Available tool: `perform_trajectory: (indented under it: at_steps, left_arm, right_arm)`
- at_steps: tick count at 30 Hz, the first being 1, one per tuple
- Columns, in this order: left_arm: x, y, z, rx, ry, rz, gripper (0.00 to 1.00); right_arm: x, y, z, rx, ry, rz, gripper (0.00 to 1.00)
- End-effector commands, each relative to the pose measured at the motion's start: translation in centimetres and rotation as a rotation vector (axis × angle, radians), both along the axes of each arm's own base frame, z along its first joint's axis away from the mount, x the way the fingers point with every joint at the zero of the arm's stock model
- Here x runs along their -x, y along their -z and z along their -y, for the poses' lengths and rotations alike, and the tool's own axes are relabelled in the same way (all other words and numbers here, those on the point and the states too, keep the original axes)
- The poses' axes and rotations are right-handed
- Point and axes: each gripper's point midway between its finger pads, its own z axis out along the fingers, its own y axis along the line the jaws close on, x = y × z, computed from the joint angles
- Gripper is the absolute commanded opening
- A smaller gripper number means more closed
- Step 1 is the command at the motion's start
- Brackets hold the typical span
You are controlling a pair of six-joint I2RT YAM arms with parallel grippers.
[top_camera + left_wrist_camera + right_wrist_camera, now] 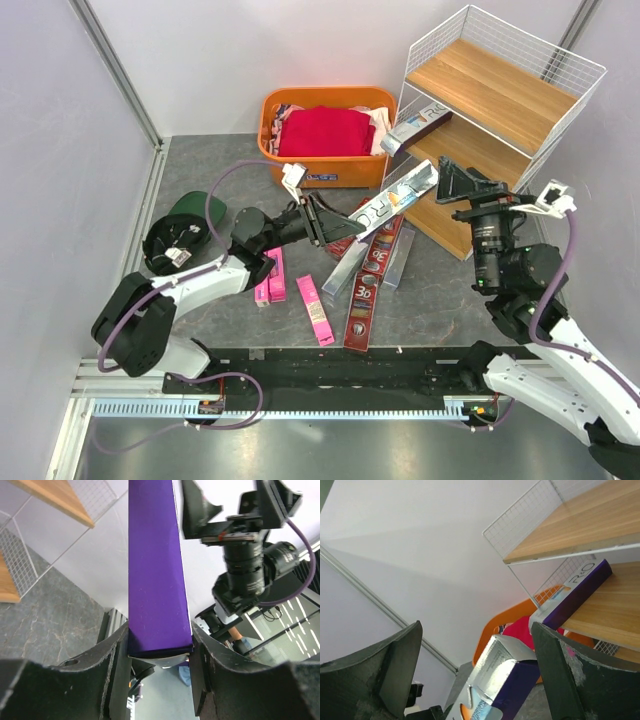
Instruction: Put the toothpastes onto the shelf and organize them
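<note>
My left gripper [322, 222] is shut on one end of a long purple and silver toothpaste box [395, 195] and holds it above the table, pointing at the shelf [500, 95]. In the left wrist view the purple box [157, 580] sits between my fingers [112, 670]. My right gripper [450, 183] is open at the box's far end. In the right wrist view that silver end [520, 680] lies between my spread fingers [555, 670]. Another purple box [575, 592] lies on the middle board. Pink [315, 310], dark red [363, 300] and silver [345, 268] boxes lie on the table.
An orange basket [330, 172] with red clothes stands at the back, left of the shelf. A dark green round object [180, 235] lies at the left. Grey walls close in both sides.
</note>
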Motion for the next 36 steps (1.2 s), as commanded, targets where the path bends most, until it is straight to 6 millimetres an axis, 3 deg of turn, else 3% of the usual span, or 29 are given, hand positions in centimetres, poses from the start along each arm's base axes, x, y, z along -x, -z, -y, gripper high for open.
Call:
perform_trajectory:
  at_steps: [1, 7, 10, 11, 13, 14, 16, 17, 18, 20, 21, 23, 24, 30, 36]
  left_arm:
    - [-1.6, 0.0, 0.7, 0.009, -0.037, 0.024, 0.12]
    - [-4.1, 1.3, 2.7, -0.012, -0.023, -0.027, 0.11]
    - [-5.1, 0.8, 3.7, -0.003, -0.003, -0.03, 0.11]
    - [-5.7, 1.6, 4.3, -0.016, 0.004, -0.049, 0.11]
    - [-6.5, 0.6, 5.0, 0.001, 0.015, -0.043, 0.11]
    - [-7.1, 1.5, 5.6, -0.015, 0.022, -0.065, 0.11]
    - [-8.1, 0.8, 6.5, -0.02, 0.027, -0.073, 0.1]
    - [-8.8, 1.5, 7.0, -0.04, 0.026, -0.097, 0.1]
    - [-9.5, 0.5, 7.5, -0.035, 0.024, -0.083, 0.1]
    - [-10.8, 2.0, 8.5, -0.083, 0.019, -0.147, 0.1]
    - [-11.4, 0.8, 8.9, -0.076, 0.017, -0.136, 0.1]
    - [-12.7, 2.5, 9.9, -0.118, 0.015, -0.205, 0.1]
    - [-13.3, 1.3, 10.3, -0.107, 0.014, -0.201, 0.1]
    - [-15.9, 0.8, 12.4, -0.115, 0.016, -0.268, 0.07]
    - [-18.1, 0.7, 13.2, -0.132, -0.049, -0.326, 0.07]
  right_arm:
    - [1.3, -2.8, 2.0, -0.028, 0.047, 0.059, 0.98]
    - [1.7, -3.2, 2.4, -0.024, 0.053, 0.068, 0.98]
    - [1.9, -3.3, 2.5, -0.018, 0.053, 0.068, 0.98]
    - [2.0, -3.4, 2.8, -0.016, 0.057, 0.071, 0.98]
    - [2.2, -3.6, 3.0, -0.015, 0.061, 0.076, 0.98]
    - [2.4, -3.6, 3.2, -0.011, 0.067, 0.077, 0.98]
    - [2.6, -3.7, 3.6, -0.011, 0.075, 0.08, 0.98]
    - [2.7, -3.8, 3.8, -0.01, 0.083, 0.079, 0.98]
    - [2.7, -3.7, 3.9, -0.007, 0.087, 0.078, 0.98]
    - [3.0, -3.8, 4.3, -0.006, 0.097, 0.078, 0.98]
    - [3.0, -3.7, 4.4, -0.005, 0.104, 0.077, 0.98]
    - [3.2, -3.8, 4.7, -0.005, 0.11, 0.079, 0.98]
    - [3.2, -3.8, 4.8, -0.005, 0.112, 0.078, 0.98]
    - [3.4, -3.7, 5.3, -0.002, 0.125, 0.068, 0.98]
    - [3.6, -3.6, 5.6, -0.001, 0.135, 0.064, 0.98]
